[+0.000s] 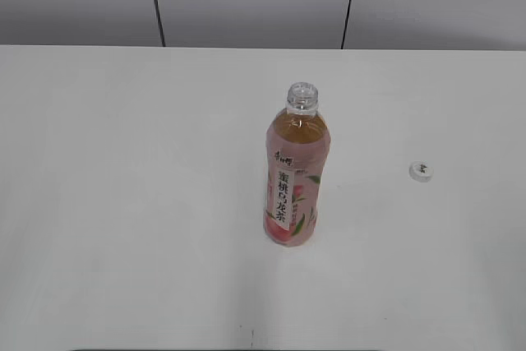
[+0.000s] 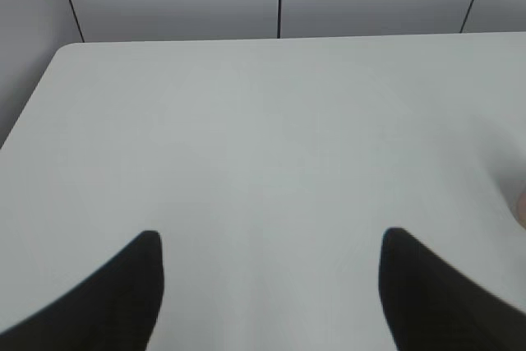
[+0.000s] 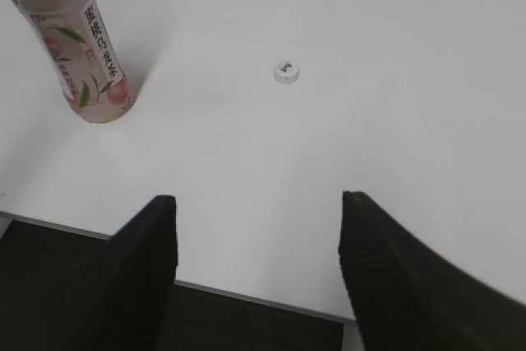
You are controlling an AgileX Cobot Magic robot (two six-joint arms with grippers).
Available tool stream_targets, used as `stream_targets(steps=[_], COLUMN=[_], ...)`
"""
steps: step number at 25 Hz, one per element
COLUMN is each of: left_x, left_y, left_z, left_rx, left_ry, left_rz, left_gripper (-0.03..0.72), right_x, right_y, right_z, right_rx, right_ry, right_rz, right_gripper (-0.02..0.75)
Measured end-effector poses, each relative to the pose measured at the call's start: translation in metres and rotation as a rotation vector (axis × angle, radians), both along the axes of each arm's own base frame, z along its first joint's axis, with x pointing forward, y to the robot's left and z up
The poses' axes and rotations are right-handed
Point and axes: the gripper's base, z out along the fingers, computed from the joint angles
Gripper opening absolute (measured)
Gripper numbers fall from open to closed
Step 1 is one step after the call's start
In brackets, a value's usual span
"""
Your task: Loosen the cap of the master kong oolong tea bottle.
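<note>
The tea bottle [image 1: 297, 172] is standing upright near the middle of the white tabletop [image 1: 123, 203], its neck uncapped. The cap [image 1: 421, 171] is lying well apart to its right. The left gripper [image 2: 271, 281] and right gripper [image 3: 259, 240] are both hanging released, grasping nothing.

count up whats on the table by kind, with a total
bottle: 1, the master kong oolong tea bottle, standing upright with its neck open
cap: 1, the white cap, lying on the table to the bottle's right, apart from it
total: 2
</note>
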Motion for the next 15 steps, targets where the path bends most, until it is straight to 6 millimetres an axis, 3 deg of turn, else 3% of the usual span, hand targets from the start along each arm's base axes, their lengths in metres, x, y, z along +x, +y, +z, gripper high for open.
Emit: stream_targets(steps=[15], left_x=[0.0000], left_y=[0.0000], left_z=[0.0000], left_rx=[0.000], left_ry=[0.000], left_rz=[0.000], left_gripper=[0.498], right_x=[0.0001], right_y=[0.0000], right_z=[0.0002], right_rx=[0.000], right_ry=[-0.002], right_rz=[0.000], right_gripper=[0.472])
